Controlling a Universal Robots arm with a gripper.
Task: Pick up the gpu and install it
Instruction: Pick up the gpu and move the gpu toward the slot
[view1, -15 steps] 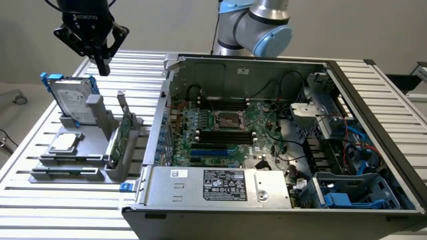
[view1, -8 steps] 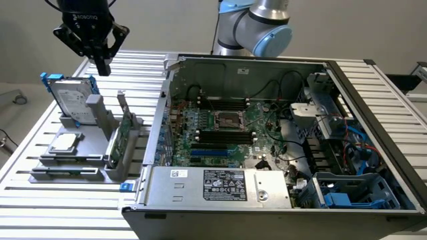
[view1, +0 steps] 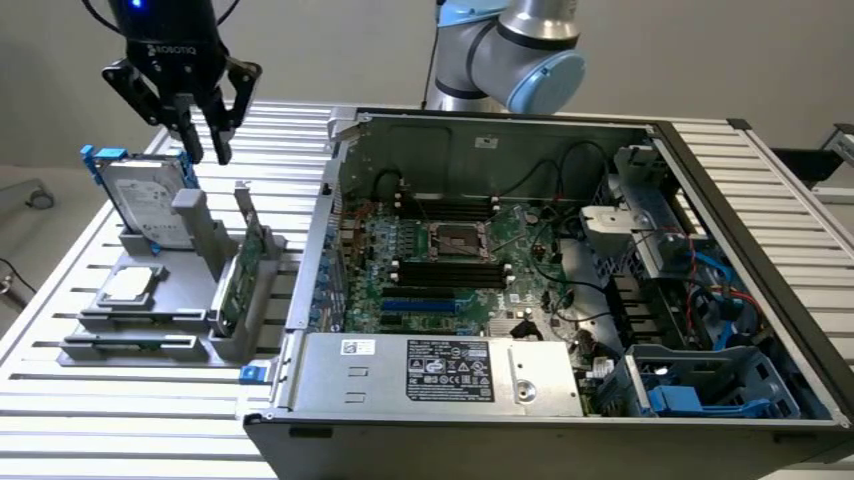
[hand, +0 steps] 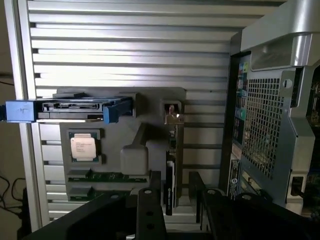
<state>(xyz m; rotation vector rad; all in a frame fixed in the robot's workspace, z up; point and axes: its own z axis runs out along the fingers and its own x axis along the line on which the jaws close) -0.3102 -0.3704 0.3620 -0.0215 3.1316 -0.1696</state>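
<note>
The gpu (view1: 234, 285) stands on edge in a slot of the grey holder (view1: 180, 235) on the slatted table, at the exterior view's left. Its green board faces the camera and its silver end bracket (view1: 247, 212) points away. My gripper (view1: 204, 150) hangs open in the air above the far end of the holder, clear of everything and holding nothing. In the wrist view the gpu (hand: 172, 165) appears edge-on below, with its bracket (hand: 172, 117) at the far end. It lines up with the gap between my two black fingers (hand: 150, 205).
The holder also carries a silver hard drive in a blue frame (view1: 140, 195) (hand: 65, 111), a square processor chip (view1: 127, 287) (hand: 84, 148) and two memory sticks (view1: 127, 343). The open computer case (view1: 747, 230) with its motherboard (view1: 447, 265) lies at the exterior view's right.
</note>
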